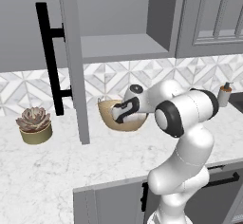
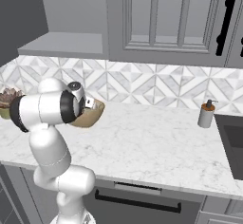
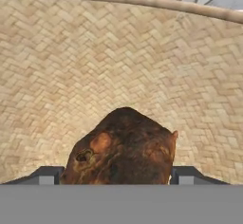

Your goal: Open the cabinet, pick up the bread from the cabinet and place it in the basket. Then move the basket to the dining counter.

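My gripper (image 3: 116,176) clasps the bread (image 3: 121,147) inside the basket (image 3: 57,66); placing step. Next I should release, then grasp the basket rim.

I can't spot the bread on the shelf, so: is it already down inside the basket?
Yes, the hand view shows the bread between the fingertips, with the basket weave all around it.

Rough crusty bread (image 3: 122,149), matt woven wicker basket (image 3: 71,66)
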Available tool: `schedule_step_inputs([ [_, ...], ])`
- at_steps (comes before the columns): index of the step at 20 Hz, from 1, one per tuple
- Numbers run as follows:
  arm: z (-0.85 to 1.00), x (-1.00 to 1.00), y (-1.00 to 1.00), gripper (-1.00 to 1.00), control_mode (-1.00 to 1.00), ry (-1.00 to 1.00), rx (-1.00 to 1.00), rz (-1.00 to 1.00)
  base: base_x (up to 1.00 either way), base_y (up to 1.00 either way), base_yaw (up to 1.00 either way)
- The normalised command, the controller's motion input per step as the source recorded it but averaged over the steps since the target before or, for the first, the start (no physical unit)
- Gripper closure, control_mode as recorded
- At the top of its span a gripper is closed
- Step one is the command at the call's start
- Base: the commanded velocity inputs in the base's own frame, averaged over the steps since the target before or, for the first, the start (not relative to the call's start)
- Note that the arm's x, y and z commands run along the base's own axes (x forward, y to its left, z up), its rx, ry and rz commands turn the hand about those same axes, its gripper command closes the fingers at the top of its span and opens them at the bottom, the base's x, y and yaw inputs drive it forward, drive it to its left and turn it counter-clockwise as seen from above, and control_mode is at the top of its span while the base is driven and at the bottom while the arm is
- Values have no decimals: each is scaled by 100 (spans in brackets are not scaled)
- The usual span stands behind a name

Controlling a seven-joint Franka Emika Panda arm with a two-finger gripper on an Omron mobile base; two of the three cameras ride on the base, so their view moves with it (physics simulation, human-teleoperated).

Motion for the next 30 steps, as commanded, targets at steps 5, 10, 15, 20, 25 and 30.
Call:
schedule_step_inputs([
  [5, 0, 3, 3, -100, -100, 0, 0, -1, 0, 0, 0],
  [10, 0, 0, 0, -100, -100, 0, 0, -2, 0, 0, 0],
  [15, 3, -2, 0, -100, -100, 0, 0, -3, 0, 0, 0],
  [20, 32, -29, -2, -100, -100, -1, 0, -15, 0, 0, 0],
  [25, 54, -34, 0, -100, -100, -5, 0, -19, 0, 0, 0],
  [30, 54, -45, -10, -100, -100, -1, 0, -16, 0, 0, 0],
])
